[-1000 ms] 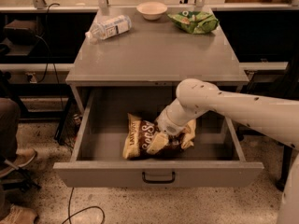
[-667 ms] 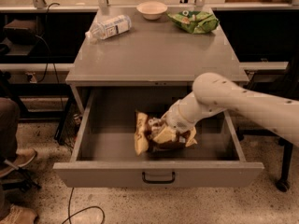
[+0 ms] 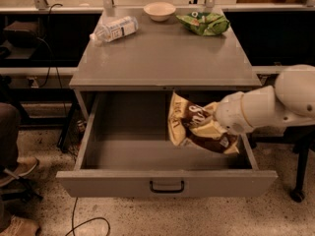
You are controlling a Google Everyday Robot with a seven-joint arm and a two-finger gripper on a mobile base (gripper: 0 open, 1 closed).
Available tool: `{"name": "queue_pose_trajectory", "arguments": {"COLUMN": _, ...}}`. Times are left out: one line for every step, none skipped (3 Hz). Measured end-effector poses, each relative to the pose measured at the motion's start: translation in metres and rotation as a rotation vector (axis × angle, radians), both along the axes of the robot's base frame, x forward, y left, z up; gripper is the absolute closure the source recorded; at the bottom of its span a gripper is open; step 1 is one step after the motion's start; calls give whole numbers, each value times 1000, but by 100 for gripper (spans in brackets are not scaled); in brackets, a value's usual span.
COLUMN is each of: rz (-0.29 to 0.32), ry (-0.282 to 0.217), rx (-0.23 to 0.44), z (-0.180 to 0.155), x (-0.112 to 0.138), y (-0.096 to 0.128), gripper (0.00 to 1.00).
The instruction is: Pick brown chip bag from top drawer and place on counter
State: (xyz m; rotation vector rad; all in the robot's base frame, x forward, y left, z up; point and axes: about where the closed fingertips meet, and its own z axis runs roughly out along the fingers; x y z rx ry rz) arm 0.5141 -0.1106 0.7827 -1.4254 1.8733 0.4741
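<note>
- The counter (image 3: 162, 53) looks the same to us as a moment ago, with its front half bare.
- The top drawer (image 3: 133, 154) is pulled fully out as before. Its floor is now uncovered where the bag lay.
- The white arm (image 3: 266, 104) has drawn back to the right and now reaches in level over the drawer's right wall.
- The brown chip bag (image 3: 189, 124) has left the drawer floor. It hangs tilted over the right half of the drawer, with its upper corner at the counter's front lip.
- The gripper (image 3: 210, 130) sits at the bag's right side, above the drawer, with its fingers clamped on the bag.
- The green chip bag (image 3: 203, 23), the plastic water bottle (image 3: 114, 28) and the small bowl (image 3: 159, 11) have not shifted at the counter's back edge.
</note>
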Motion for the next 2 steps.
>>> {"name": "queue_pose_trajectory", "arguments": {"rz": -7, "ry": 15, "rx": -5, "z": -9, "x": 1, "y": -2, "gripper": 100}}
{"name": "queue_pose_trajectory", "arguments": {"rz": 9, "ry": -43, "rx": 16, "z": 19, "x": 2, "y": 4, "gripper": 100}}
